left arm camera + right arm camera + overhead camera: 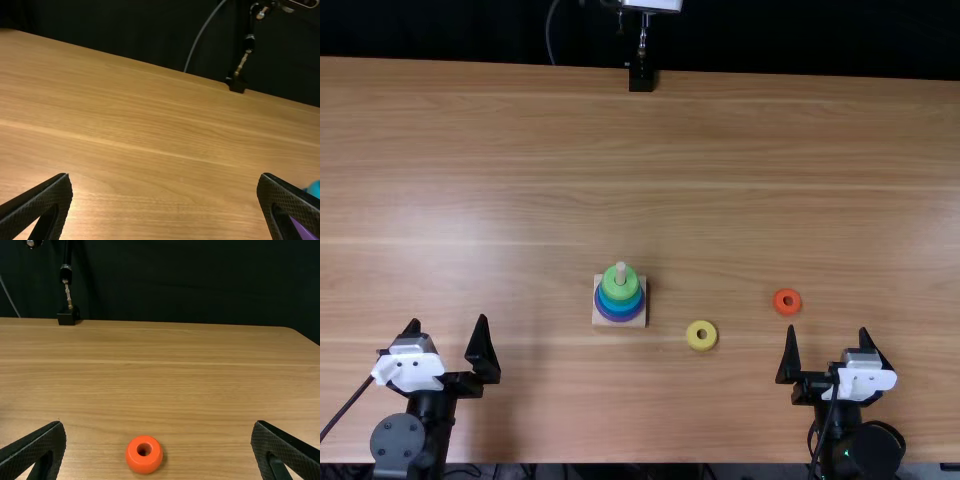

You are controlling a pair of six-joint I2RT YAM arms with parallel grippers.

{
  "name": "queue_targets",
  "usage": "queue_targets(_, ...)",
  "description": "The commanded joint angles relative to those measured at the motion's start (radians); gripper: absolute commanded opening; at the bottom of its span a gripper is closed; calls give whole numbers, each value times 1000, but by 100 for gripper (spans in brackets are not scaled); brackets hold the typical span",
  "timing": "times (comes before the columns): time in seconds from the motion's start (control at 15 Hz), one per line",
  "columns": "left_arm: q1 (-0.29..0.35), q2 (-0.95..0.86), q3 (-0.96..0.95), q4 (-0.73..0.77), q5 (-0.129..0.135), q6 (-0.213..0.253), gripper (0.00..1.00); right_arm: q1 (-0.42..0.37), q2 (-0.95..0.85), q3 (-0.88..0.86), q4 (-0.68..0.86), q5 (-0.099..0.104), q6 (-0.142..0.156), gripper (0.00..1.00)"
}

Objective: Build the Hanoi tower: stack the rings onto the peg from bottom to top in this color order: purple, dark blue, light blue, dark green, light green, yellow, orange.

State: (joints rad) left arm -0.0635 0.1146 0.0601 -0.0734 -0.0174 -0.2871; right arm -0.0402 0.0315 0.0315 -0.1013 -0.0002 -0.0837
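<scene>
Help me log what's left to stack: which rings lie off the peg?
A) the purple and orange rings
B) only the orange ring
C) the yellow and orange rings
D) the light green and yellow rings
C: the yellow ring and the orange ring both lie flat on the table, away from the peg.

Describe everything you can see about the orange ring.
The orange ring is a thick, reddish-orange donut shape with rounded edges and a round hole through its middle. Its smooth, slightly shiny surface looks like painted wood or plastic, with no visible damage. It lies flat on the wooden table, off the peg. In the top view it sits right of the yellow ring, just beyond the open right gripper. Only the table touches it.
</scene>
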Motion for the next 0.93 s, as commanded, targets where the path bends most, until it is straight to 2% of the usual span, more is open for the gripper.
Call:
queue_targets(0.0, 11, -36, -25, 7, 58, 11, 100, -13, -16, -16, -27, 9, -1, 100)
queue_targets(0.07, 11, -59, -52, 7, 65, 11, 100, -13, -16, -16, -27, 9, -1, 100)
queue_targets(0.33, 14, -115, -60, 7, 67, 13, 100, -13, -16, -16, -27, 11, -1, 100)
queue_targets(0.6, 22, -115, -60, 7, 54, 22, 100, -13, -16, -16, -29, 9, -1, 100)
queue_targets(0.87, 22, -115, -60, 7, 56, 24, 100, -13, -16, -16, -27, 11, -1, 100)
